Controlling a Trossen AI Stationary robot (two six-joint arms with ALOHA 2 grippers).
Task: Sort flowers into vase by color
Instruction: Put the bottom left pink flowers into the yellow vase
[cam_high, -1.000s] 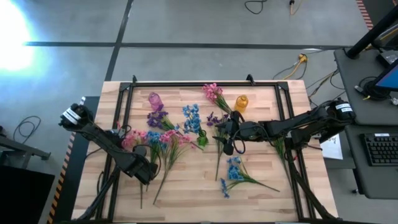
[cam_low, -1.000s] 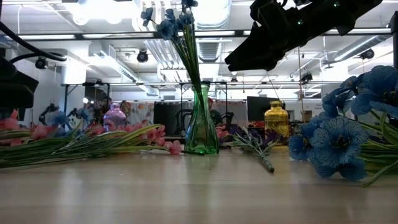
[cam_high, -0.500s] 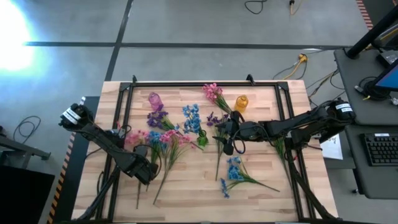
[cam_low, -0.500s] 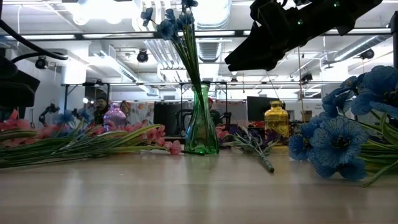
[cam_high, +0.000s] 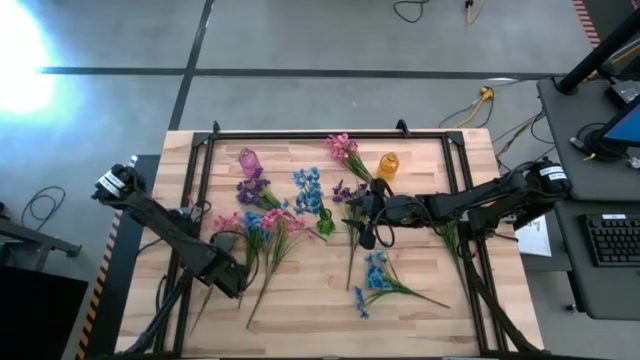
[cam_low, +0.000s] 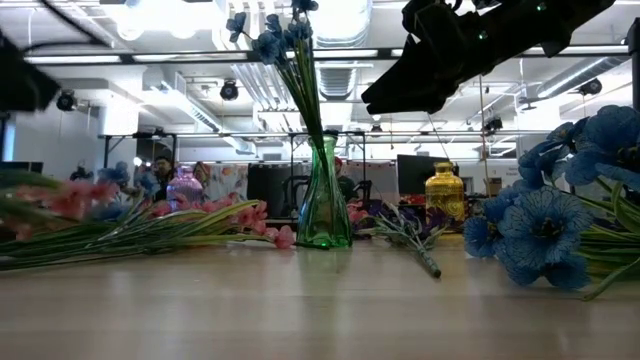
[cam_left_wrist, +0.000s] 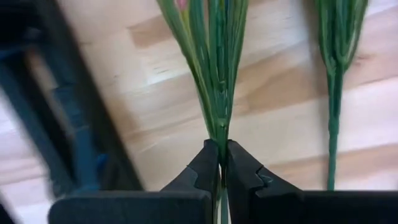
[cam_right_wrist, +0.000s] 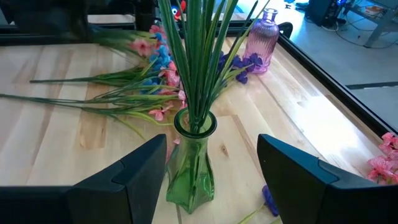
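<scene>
Down at the table's seven o'clock, the left gripper (cam_left_wrist: 221, 163) pinches a pink flower's stem (cam_left_wrist: 214, 93). Meanwhile the right gripper (cam_right_wrist: 211, 171), fingers spread wide, faces the green vase (cam_right_wrist: 193, 163) near centre.

You see two dark, jointed arms, white label patches near their outer ends. Left gripper (cam_left_wrist: 221, 163): matte black tapered fingers. Right gripper (cam_right_wrist: 211, 171): broad black angular fingers.

Bright overhead light — floor glare at one corner, blurred close foreground.
</scene>
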